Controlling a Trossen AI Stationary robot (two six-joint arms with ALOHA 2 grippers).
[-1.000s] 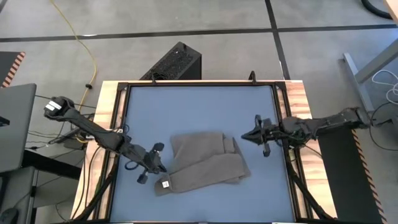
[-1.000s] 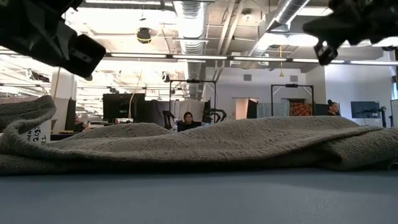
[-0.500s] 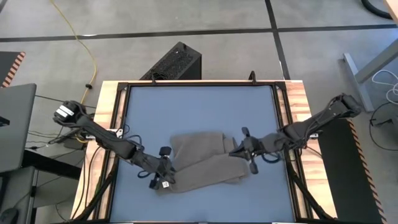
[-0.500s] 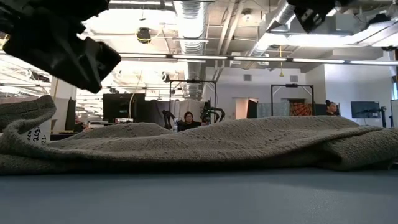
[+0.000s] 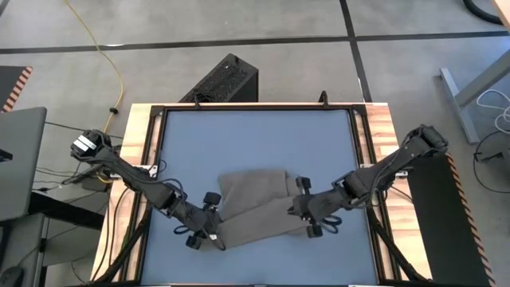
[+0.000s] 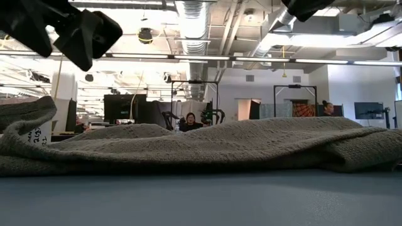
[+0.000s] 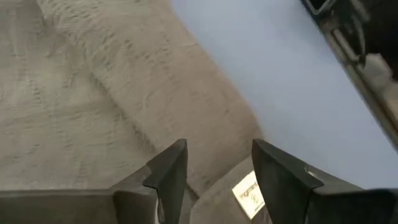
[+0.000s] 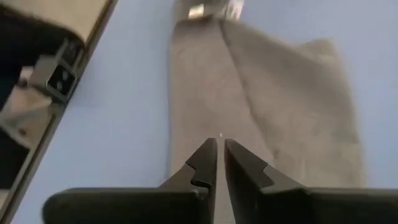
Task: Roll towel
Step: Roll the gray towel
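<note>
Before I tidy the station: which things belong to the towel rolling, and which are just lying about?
Job:
- towel
- left gripper, open at its tag end
- right gripper, nearly shut at the other end

Lying about:
- black box on the floor
- yellow cable

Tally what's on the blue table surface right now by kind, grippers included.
Towel: 1, taupe, folded, with a white tag
Grippers: 2, left gripper open at the tag end, right gripper nearly closed over the other end
Total: 3
</note>
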